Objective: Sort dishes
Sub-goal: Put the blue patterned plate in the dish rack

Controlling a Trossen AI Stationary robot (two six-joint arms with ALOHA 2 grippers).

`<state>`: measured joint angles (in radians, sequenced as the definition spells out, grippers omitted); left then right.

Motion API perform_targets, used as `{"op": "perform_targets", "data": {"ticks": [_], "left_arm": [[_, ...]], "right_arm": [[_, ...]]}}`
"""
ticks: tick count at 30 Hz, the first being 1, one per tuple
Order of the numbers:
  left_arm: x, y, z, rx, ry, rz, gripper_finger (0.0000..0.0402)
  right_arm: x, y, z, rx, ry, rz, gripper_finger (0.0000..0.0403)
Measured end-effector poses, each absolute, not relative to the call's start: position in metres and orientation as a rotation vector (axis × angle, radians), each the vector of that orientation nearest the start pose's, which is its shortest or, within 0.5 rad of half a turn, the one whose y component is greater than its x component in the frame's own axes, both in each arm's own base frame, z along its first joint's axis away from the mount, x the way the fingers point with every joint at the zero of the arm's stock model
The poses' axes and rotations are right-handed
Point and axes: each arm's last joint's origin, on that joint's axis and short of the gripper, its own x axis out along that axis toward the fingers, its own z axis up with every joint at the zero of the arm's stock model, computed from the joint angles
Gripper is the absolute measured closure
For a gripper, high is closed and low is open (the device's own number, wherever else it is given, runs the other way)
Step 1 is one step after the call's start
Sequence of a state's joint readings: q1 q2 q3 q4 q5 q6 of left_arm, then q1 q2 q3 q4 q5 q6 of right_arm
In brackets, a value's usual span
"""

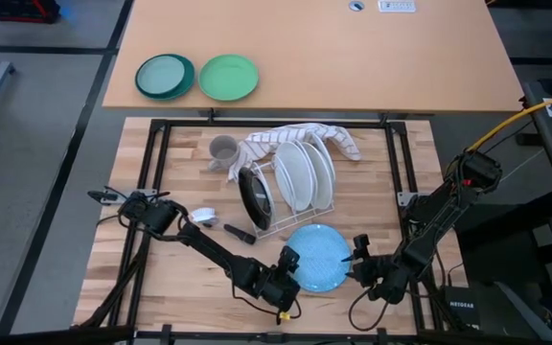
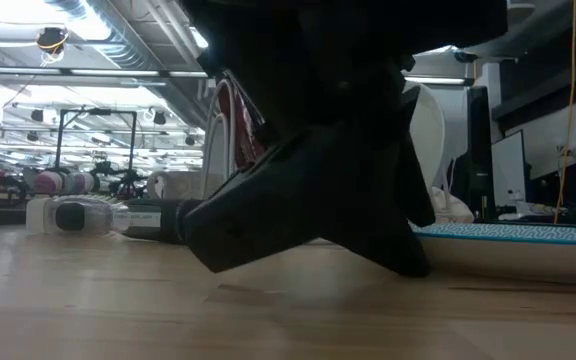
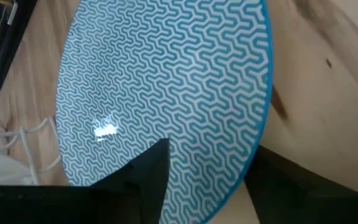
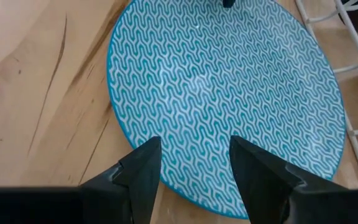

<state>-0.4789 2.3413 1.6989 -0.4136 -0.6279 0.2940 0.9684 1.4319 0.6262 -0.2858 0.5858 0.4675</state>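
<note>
A light blue patterned plate [image 1: 316, 257] lies flat on the wooden table near its front edge. My left gripper [image 1: 289, 261] is low at the plate's left rim and open. One finger [image 3: 148, 177] is over the plate's face, the other outside the rim. My right gripper [image 1: 357, 257] is at the plate's right rim, open, its fingers [image 4: 145, 168] above the rim. Three white plates [image 1: 305, 172] and a black-backed plate [image 1: 254, 196] stand on edge in a white wire rack [image 1: 290, 225]. A grey cup [image 1: 223, 150] stands left of the rack. My left gripper has the plate's left rim [image 3: 253, 155] between its open fingers and comes in low from the table's left. One finger reaches down to the table beside the rim [image 2: 413, 262]. I cannot tell whether either finger touches the plate.
A striped cloth [image 1: 300, 139] lies behind the rack. A small white brush [image 1: 202, 216] and a black pen-like thing [image 1: 240, 233] lie left of the rack. A teal plate [image 1: 165, 77] and a green plate [image 1: 228, 77] sit on the far table.
</note>
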Motion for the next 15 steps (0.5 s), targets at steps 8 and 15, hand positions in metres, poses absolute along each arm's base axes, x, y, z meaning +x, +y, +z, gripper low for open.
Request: {"op": "perform_targets", "data": {"ticks": [8, 15], "left_arm": [[0.4365, -0.2076, 0.1125, 0.735, 0.898, 0.034, 0.0329], [0.4372, -0.2161, 0.1148, 0.644, 0.828, 0.099, 0.0388]], "right_arm": [[0.1489, 0.1879, 0.1487, -0.329, 0.814, 0.145, 0.0207], [0.1526, 0.1932, 0.1582, -0.269, 0.757, 0.167, 0.0207]]}}
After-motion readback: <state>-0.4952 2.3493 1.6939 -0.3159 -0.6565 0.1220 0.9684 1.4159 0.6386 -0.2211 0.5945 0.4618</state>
